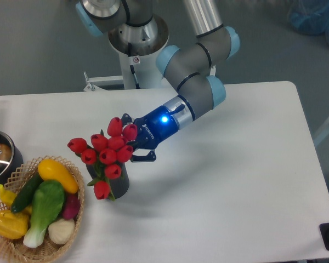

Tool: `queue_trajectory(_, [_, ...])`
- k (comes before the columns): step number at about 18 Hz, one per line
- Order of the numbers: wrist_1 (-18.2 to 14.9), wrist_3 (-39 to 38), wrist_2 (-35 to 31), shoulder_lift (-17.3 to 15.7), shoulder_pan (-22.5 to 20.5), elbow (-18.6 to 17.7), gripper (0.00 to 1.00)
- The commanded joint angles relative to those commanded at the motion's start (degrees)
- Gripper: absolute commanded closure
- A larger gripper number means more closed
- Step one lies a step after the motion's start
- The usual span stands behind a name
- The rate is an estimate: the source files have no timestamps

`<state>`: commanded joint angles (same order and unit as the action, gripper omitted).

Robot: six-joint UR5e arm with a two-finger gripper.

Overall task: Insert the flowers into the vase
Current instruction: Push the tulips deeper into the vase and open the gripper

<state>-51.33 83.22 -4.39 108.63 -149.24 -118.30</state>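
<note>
The flowers (107,153), a bunch of red tulips with green stems, stand with their stems down in the dark ribbed vase (119,184) at the table's left middle. The heads spread wider than the vase's mouth and hide it. One head hangs down over the vase's front. My gripper (136,137) is just right of the bunch, at head height. Its jaws stand wide apart, one above and one below the rightmost tulip heads. It looks open and not clamped on anything.
A woven wicker basket (79,205) with yellow, green and purple toy vegetables sits close left of the vase. A metal pot (0,161) with a blue handle is at the left edge. The robot base (137,38) stands behind the table.
</note>
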Motion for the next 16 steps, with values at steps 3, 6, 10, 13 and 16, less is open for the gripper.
queue_trajectory(3, [0.00,0.97,-0.27,0.09,0.00,-0.18,0.81])
queue_trajectory(6, [0.00,1.32,-0.27,0.09,0.00,-0.18,0.76])
queue_trajectory(10, [0.00,3.78,-0.27,0.53,-0.44,-0.18,0.47])
queue_trajectory(13, [0.00,3.88,-0.53,0.53,-0.88,-0.35,0.00])
queue_trajectory(16, [0.00,3.96,-1.49,0.44,-1.40,-0.62,0.00])
